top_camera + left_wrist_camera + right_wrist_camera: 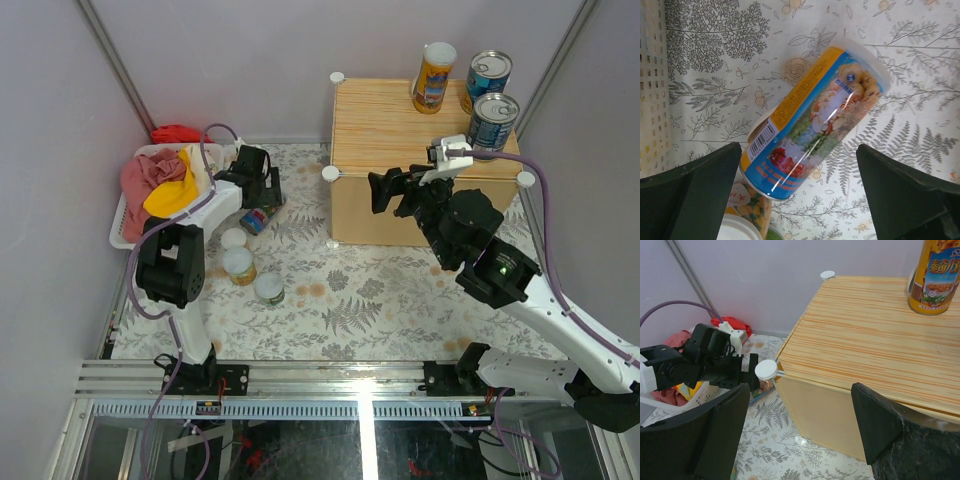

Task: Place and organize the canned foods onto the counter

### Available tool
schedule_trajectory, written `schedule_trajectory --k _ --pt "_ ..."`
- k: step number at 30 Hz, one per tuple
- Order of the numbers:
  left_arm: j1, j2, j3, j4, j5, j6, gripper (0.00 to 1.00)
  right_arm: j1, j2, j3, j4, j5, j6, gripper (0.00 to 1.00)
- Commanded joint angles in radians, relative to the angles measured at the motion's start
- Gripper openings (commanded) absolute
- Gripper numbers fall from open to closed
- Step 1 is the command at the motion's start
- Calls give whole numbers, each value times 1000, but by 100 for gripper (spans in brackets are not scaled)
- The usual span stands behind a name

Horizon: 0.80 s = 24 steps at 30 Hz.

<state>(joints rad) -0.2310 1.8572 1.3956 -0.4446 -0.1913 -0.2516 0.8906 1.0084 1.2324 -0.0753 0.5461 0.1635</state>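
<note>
Jaws spread wide on both, left gripper (799, 165) straddling the tipped slim can (815, 120) to grab it, right gripper (799, 390) empty by the counter (865, 340).

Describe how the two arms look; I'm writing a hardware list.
The left arm and right arm share white links, black joints and purple cables. Their fingers are broad black wedges.
</note>
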Motion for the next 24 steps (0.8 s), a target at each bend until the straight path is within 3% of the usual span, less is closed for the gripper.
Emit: schedule_trajectory --k 1,17,24 --pt "12 35 37 24 -2 46 100 10 -18 -4 34 -35 12 89" --pt "11 97 7 7 95 64 100 10 -13 -9 18 -49 36 89" --pt "10 171 48 -74 140 46 100 11 -10 -3 2 -51 40 89"
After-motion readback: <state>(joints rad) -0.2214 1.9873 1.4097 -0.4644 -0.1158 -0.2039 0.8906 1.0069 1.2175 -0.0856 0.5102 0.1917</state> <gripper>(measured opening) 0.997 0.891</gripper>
